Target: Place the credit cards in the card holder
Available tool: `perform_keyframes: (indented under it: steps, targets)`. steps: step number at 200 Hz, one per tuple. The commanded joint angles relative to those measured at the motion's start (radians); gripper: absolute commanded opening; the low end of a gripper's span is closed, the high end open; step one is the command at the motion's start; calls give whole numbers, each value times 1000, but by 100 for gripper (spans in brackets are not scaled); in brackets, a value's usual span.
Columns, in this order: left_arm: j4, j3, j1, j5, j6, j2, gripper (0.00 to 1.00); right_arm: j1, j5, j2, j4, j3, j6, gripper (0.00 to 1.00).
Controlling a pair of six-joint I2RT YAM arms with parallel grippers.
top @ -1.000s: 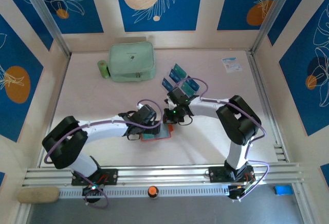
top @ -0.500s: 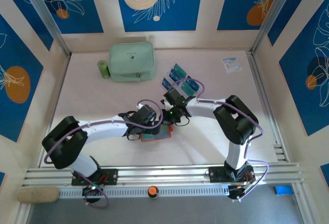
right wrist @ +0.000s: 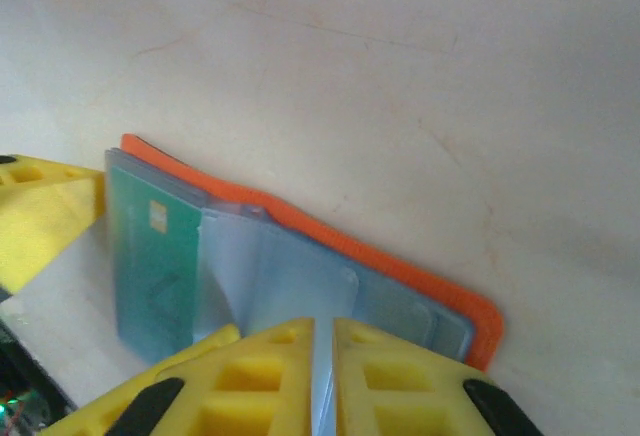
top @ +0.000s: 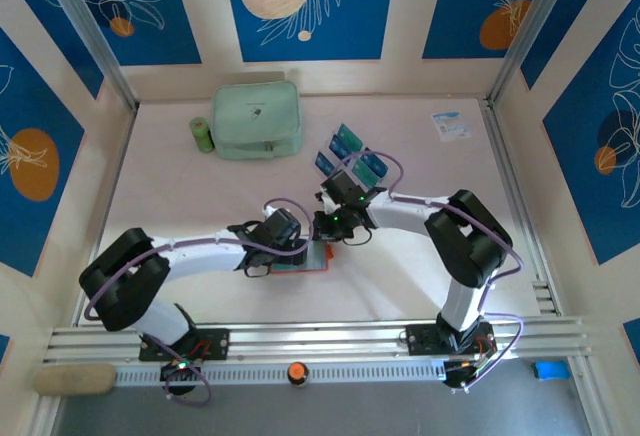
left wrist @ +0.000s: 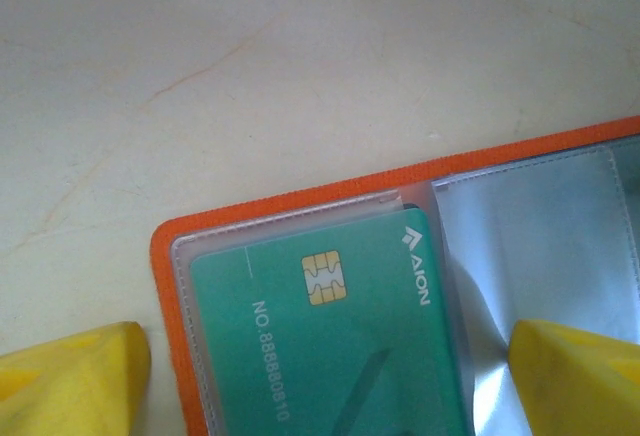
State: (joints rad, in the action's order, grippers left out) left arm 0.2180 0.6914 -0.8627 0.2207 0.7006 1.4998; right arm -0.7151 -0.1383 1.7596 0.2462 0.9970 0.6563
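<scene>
Right gripper slightly open over card holder [right wrist: 484,328] sleeve; left gripper [left wrist: 322,376] wide open.

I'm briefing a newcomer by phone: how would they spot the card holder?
On the table, near its middle, the left gripper and right gripper meet. The card holder lies open there, orange-edged with clear sleeves, unlike the mint-green pouch behind.

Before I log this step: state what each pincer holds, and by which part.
The right pincer holds nothing, slightly open over a clear sleeve of the open card holder. The left pincer stands open above the holder, gripping nothing.
</scene>
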Motion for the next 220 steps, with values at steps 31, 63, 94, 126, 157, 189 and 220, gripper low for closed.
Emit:
perform_keyframes:
  steps: [31,63,94,126,157,189,220]
  targets:
    - [17,-30,-12,5,2,-24,92,1,-32,-23,-39,-48,64,23]
    - [13,-38,-12,9,4,-30,91,-6,-43,6,-69,-54,80,25]
    - [10,-41,-12,10,4,-32,92,-6,-61,35,-89,-52,89,25]
    - [4,-43,-12,9,4,-30,92,-6,-85,56,-106,-50,98,25]
    - [1,-44,-12,8,4,-33,91,-4,-121,64,-130,-53,111,25]
    - [4,-44,-12,9,2,-39,92,2,-164,67,-160,-53,131,26]
    - [4,-47,-12,12,3,-50,91,17,-205,61,-203,-67,162,25]
